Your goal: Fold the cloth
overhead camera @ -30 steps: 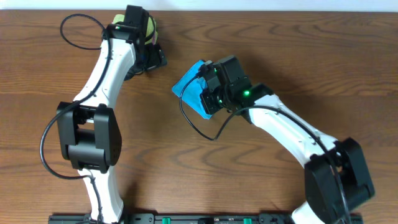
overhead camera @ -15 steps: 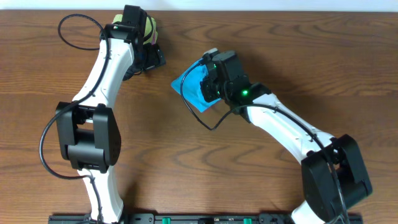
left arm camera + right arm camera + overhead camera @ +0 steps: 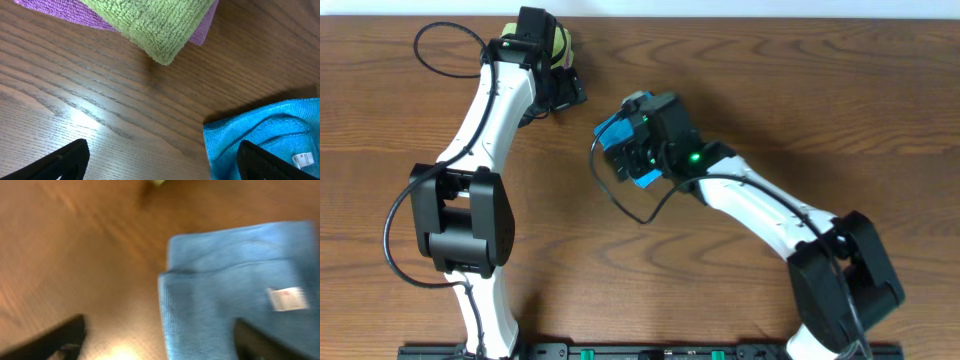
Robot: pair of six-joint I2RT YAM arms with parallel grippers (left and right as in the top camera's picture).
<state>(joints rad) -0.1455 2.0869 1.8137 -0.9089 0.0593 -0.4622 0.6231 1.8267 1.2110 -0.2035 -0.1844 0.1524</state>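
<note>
The blue cloth [image 3: 235, 280] lies folded on the wooden table, with a white label [image 3: 285, 299] on its top layer. My right gripper [image 3: 160, 342] hovers open over its left edge: one fingertip [image 3: 257, 342] is above the cloth, the other above bare wood. From overhead, the right gripper [image 3: 628, 140] covers most of the blue cloth [image 3: 609, 137]. My left gripper [image 3: 165, 165] is open and empty over bare wood, its right fingertip [image 3: 270, 160] at the edge of the blue cloth [image 3: 260, 130]. The left gripper [image 3: 570, 95] sits up and to the left of the cloth.
A folded green cloth [image 3: 155, 25] rests on a purple cloth [image 3: 65, 12] at the back of the table, just beyond my left gripper. The green cloth [image 3: 558, 45] shows beside the left arm in the overhead view. Both arms' cables hang near them.
My right gripper has gone from shut to open, letting go of the blue cloth, and the arm swung left over it. The left arm has stayed still.
</note>
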